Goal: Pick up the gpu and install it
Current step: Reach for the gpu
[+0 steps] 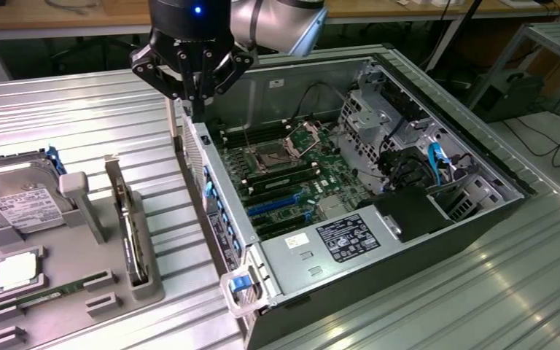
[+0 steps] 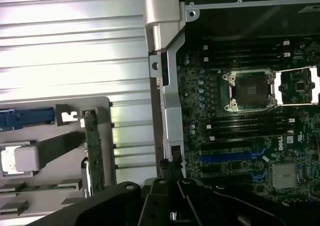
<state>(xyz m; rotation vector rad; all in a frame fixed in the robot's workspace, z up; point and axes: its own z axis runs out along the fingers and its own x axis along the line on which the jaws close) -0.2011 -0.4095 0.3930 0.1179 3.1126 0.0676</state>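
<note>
The grey metal computer case (image 1: 270, 91) lies open, slots bared; a grey plastic rack (image 1: 152, 288) beside it props the thin dark gpu (image 1: 130, 226) on edge, seemingly for pinching; the black claw (image 1: 195, 102) over the case wall is pressed together, empty.

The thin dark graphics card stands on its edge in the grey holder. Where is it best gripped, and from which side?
Probably the free upper long edge of the thin dark gpu card, approached from straight above, one finger on each flat face. It stands on edge in the grey slotted holder, whose walls cover its lower part, leaving the top free.
</note>
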